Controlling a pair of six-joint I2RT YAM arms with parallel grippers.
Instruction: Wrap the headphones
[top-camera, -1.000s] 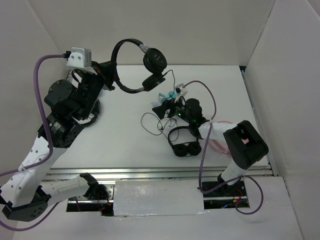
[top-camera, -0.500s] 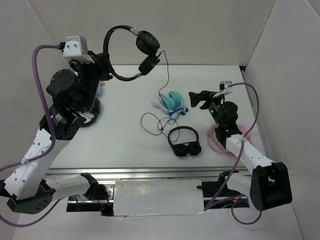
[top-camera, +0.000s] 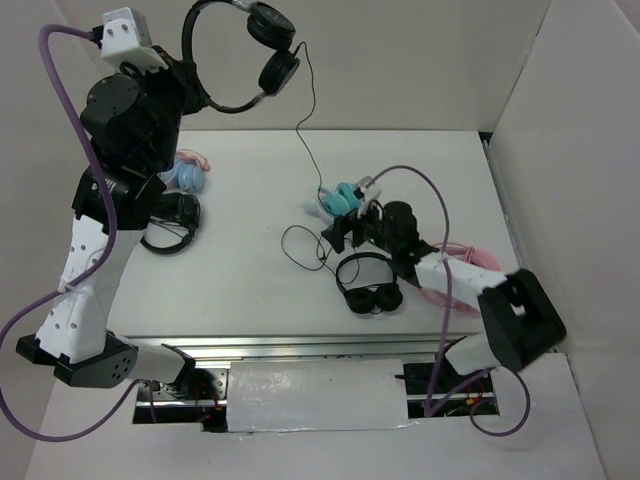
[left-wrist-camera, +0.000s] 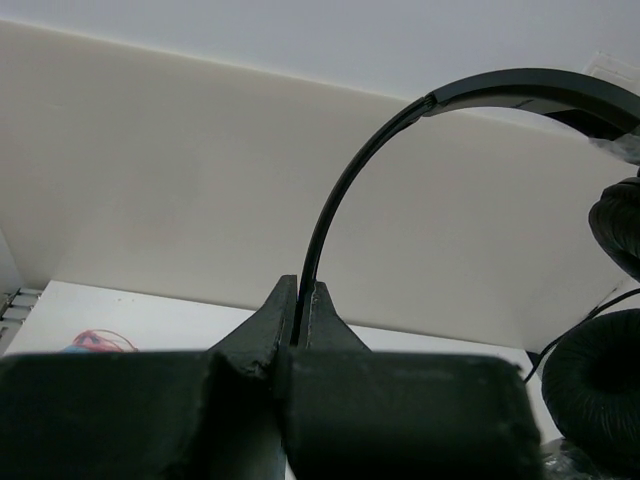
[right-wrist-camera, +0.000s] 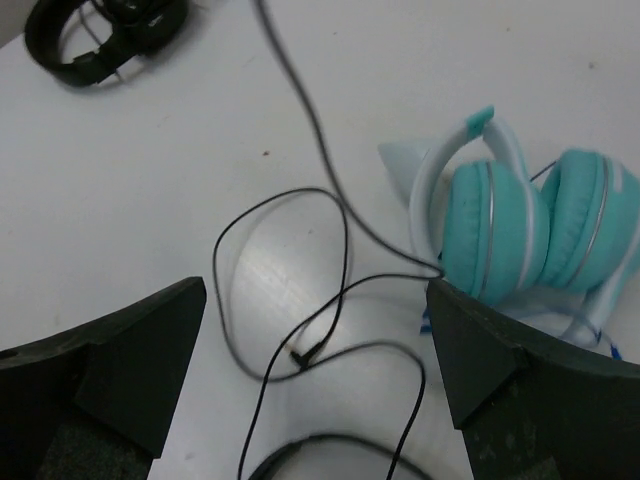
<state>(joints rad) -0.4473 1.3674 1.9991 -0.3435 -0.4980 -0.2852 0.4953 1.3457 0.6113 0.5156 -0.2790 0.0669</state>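
While the left claw (left-wrist-camera: 300, 300) grips the headphones (top-camera: 270, 20) by their headband (left-wrist-camera: 345, 180) above the far-left corner of the counter (top-camera: 250, 290), the right claw (right-wrist-camera: 312, 300) gapes wide over the trailing cable (right-wrist-camera: 300, 110).

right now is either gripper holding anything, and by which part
The left gripper is shut on the headphones, pinching the thin headband. The right gripper is open above the cable, holding nothing.

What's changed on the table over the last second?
The left gripper, shut on the headphones, raised them higher and leftward, drawing the cable up. The right gripper, open, swung back over the cable loops. The teal pair and other black pair stayed put.
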